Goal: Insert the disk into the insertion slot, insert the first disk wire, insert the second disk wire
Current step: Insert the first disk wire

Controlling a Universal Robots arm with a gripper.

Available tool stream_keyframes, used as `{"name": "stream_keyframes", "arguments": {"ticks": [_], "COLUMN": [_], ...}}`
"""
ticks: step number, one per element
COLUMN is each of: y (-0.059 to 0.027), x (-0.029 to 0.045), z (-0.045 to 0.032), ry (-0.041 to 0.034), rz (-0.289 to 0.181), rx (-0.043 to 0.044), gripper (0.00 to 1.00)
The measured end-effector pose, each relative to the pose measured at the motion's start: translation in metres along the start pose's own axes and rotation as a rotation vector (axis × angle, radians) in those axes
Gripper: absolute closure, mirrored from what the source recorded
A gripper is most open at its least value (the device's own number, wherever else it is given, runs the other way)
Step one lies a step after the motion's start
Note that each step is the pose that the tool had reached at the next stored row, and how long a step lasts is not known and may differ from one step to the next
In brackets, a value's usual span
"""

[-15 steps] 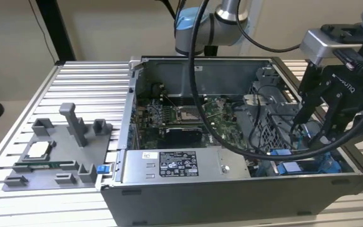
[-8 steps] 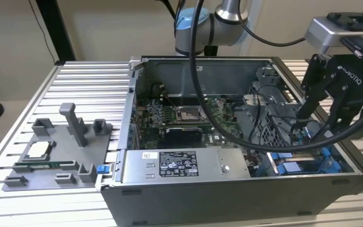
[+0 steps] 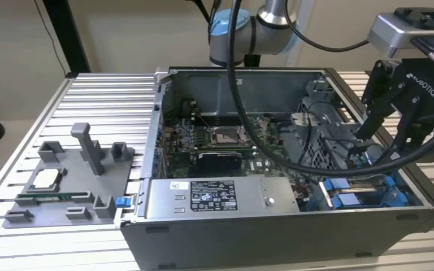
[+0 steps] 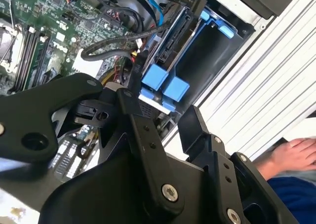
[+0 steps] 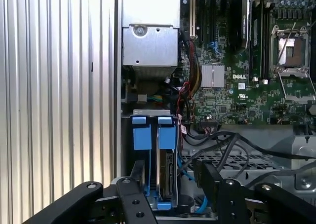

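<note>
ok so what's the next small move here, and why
Probably ease the open pincer down toward the loose blue cable: the disk already sits in the insertion slot, its connector edge looks bare, and the pincer holds nothing.

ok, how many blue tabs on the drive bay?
2. They sit side by side at the end of the insertion slot nearest the power supply: one blue tab farther from the motherboard, the other nearer it. More could be hidden beneath the cables.
</note>
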State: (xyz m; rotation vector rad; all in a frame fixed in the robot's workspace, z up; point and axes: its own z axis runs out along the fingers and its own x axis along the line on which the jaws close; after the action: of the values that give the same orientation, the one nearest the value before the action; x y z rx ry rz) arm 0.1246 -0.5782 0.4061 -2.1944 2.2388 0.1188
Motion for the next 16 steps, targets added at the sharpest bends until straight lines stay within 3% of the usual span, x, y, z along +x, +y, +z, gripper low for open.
{"name": "stream_keyframes", "arguments": {"ticks": [3,7,9,16], "y": [0.0000,0.0009,0.0008,0.0006], "x": [-0.0008,-0.0009,-0.0009,-0.0034], "z": [0.0002,0.0020,0.0031,0.0099], "ry": [-0.0012,-0.0165,-0.0304,-0.0355], "rz": [-0.001,-0.002,-0.004,-0.012], "rx": [0.0061,0.0288,0.0291,0.0300], "gripper": [0.00,0.00,0.00,0.00]}}
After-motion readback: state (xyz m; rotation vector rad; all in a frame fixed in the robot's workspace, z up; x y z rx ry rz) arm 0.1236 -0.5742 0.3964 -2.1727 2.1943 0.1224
